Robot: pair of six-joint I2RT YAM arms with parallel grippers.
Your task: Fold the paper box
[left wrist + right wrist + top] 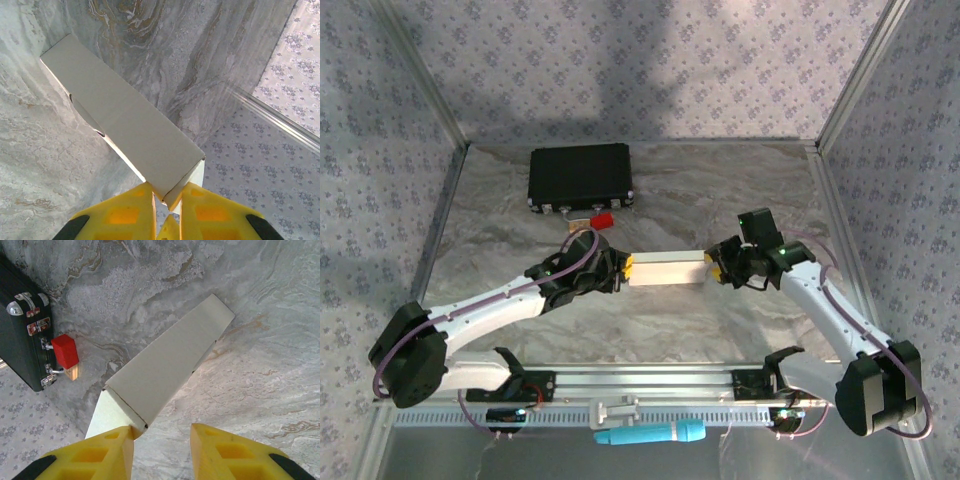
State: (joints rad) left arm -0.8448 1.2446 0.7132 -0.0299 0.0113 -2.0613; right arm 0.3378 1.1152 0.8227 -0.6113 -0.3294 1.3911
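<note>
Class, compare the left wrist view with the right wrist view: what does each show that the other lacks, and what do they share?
Left wrist view: the left gripper pinching a corner of the paper box, with patterned wall and a metal rail. Right wrist view: the right gripper open, one finger at the box's end flap, plus a black case and red block. Both: the box and the marbled table.

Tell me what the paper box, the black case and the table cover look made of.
The paper box: thin matte white card, judging by sharp creases and thin cut edges. The black case: likely dull black plastic or leatherette, with shiny metal latches; hard to tell. The table cover: marble-print sheet, grey veining; wrinkles suggest soft film or cloth.
</note>
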